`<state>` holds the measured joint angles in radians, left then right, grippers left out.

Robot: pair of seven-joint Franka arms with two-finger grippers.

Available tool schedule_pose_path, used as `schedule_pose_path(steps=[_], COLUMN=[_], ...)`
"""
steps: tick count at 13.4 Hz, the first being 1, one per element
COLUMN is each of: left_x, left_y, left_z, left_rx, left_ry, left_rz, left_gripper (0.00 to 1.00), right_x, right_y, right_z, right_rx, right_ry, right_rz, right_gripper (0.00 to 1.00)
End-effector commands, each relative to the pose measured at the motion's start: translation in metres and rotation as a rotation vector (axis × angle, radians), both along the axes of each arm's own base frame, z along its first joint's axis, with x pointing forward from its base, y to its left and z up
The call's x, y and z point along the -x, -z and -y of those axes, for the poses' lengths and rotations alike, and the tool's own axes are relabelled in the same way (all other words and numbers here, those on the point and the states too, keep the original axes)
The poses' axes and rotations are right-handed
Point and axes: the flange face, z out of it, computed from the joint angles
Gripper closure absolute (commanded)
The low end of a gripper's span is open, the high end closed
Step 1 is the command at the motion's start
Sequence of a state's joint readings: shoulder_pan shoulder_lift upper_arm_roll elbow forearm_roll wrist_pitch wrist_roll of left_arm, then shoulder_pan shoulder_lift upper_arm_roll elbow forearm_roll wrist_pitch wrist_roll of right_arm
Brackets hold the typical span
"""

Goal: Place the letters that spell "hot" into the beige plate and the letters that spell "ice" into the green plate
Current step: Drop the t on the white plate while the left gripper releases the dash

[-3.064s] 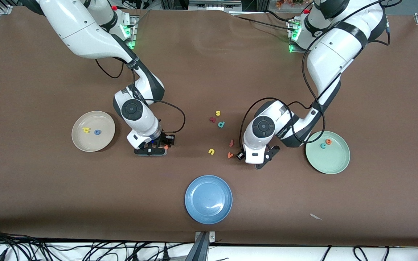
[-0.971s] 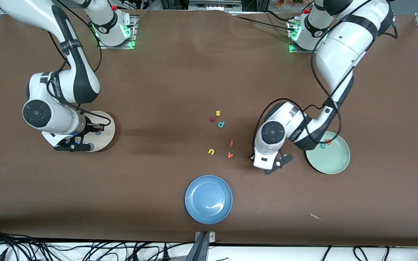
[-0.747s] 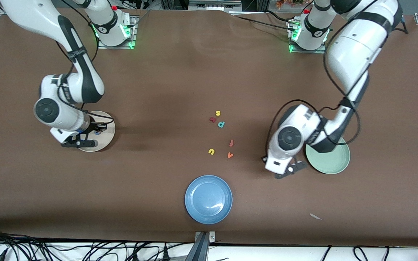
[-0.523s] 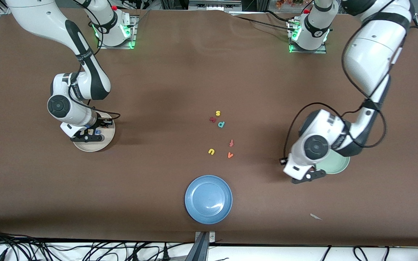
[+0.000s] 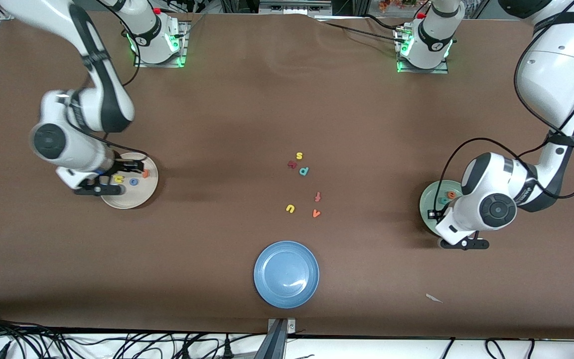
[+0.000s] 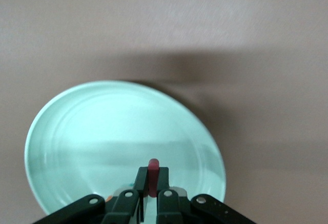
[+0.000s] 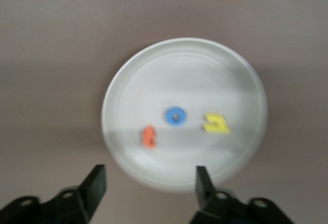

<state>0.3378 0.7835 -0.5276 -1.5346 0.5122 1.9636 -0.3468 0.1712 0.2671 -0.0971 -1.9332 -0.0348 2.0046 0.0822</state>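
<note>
The beige plate holds the yellow h, the blue o and the orange t. My right gripper hangs open and empty over that plate's rim. The green plate is half hidden by my left arm. On it lie the teal c and the orange e. My left gripper is over this plate, shut on the dark red i.
A blue plate sits near the front edge. In the table's middle lie loose letters: yellow s, a dark red letter, teal p, reddish f, yellow u, orange v. A paper scrap lies nearby.
My right gripper has opened and the orange t now lies in the beige plate. My left arm has swung from the middle letters to over the green plate, carrying the red i.
</note>
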Motion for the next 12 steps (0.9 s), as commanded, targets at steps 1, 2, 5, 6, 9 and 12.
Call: schedule_pose_path(steps=[1, 2, 5, 6, 9, 12], left_x=[0.024, 0.025, 0.014, 0.012, 0.009, 0.009], left_y=[-0.008, -0.009, -0.035, -0.044, -0.064, -0.086], left_z=[0.002, 0.000, -0.034, -0.033, -0.028, -0.026], left_rx=[-0.034, -0.031, -0.020, -0.022, -0.030, 0.004], left_ry=[0.058, 0.105, 0.101, 0.096, 0.101, 0.069], left_rz=[-0.040, -0.063, -0.039, -0.024, 0.008, 0.028], left_gripper=[0.67, 0.21, 0.00, 0.00, 0.00, 0.00], right_x=[-0.023, -0.028, -0.036, -0.032, -0.017, -0.016], right_y=[-0.108, -0.138, -0.208, -0.225, -0.262, -0.263], right_z=[0.008, 0.017, 0.032, 0.032, 0.039, 0.037], right_rx=[-0.015, -0.013, -0.016, -0.018, -0.028, -0.025], right_ry=[0.031, 0.042, 0.059, 0.062, 0.081, 0.075], right_rz=[-0.009, 0.012, 0.119, 0.147, 0.208, 0.211], right_gripper=[0.00, 0.00, 0.00, 0.00, 0.00, 0.00])
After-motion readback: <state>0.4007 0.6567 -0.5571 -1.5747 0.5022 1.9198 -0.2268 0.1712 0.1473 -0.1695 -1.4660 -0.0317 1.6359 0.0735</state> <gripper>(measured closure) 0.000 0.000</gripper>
